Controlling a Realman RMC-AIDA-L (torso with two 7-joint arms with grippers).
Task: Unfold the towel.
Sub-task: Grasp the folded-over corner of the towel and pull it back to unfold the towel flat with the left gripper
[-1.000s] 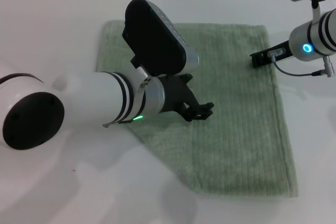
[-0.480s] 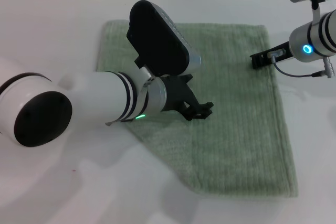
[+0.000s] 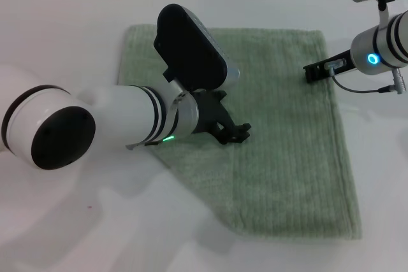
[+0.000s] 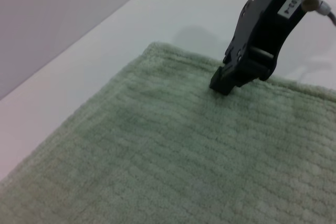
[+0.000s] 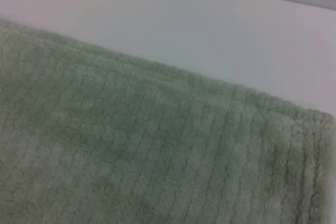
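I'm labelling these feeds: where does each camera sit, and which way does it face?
Head: above, looking down at the towel on the table; both arms show.
Left wrist: low over the towel, facing the right gripper.
Right wrist: low, facing a towel corner; no robot parts.
Shared: head and left wrist show the right gripper.

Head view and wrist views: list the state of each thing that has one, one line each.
Pale sage-green ribbed terry towel: lying flat on the white table, near-left corner folded over diagonally.
Left gripper: over the towel's middle.
Right gripper: tip at the towel's far right edge.
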